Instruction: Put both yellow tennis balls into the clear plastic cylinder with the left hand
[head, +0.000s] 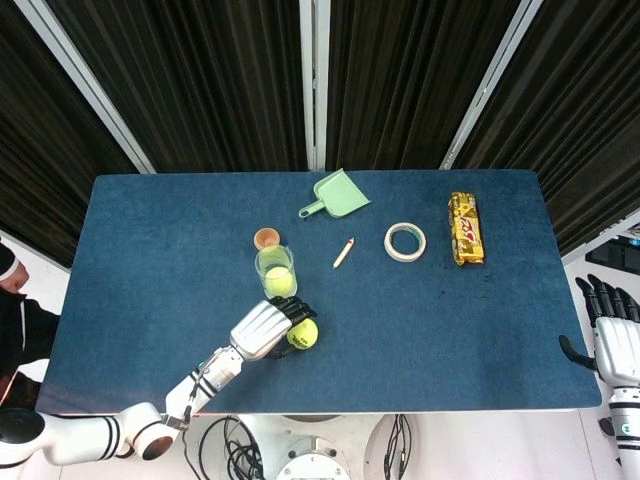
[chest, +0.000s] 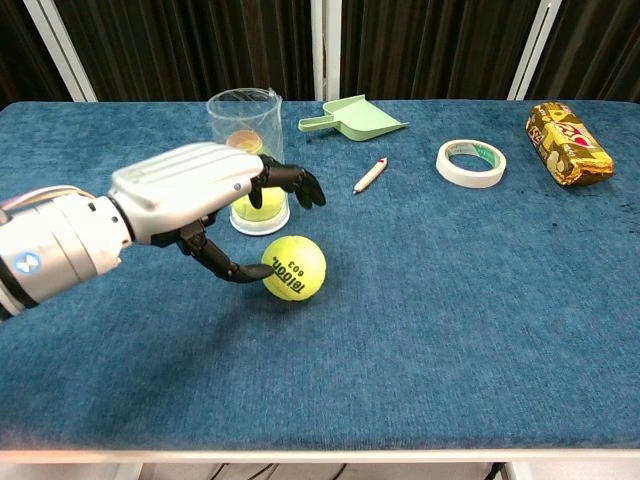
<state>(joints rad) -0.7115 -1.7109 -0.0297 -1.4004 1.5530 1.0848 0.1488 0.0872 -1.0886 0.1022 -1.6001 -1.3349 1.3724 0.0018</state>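
A clear plastic cylinder (head: 275, 270) (chest: 243, 118) stands upright left of the table's middle, with one yellow tennis ball (head: 280, 283) (chest: 263, 206) at its bottom. The other yellow tennis ball (head: 304, 334) (chest: 296, 268) lies on the blue cloth just in front of it. My left hand (head: 264, 329) (chest: 190, 192) hovers at that loose ball's left side, fingers spread above it and the thumb tip touching its left edge; it holds nothing. My right hand (head: 611, 335) hangs off the table's right front corner, fingers extended, seen only in the head view.
A green dustpan (head: 338, 194) (chest: 355, 115) lies at the back. A pencil (head: 344, 252) (chest: 369, 175), a tape roll (head: 405, 241) (chest: 470, 162) and a gold snack bar (head: 465, 228) (chest: 568, 142) lie to the right. A small orange disc (head: 265, 238) sits behind the cylinder.
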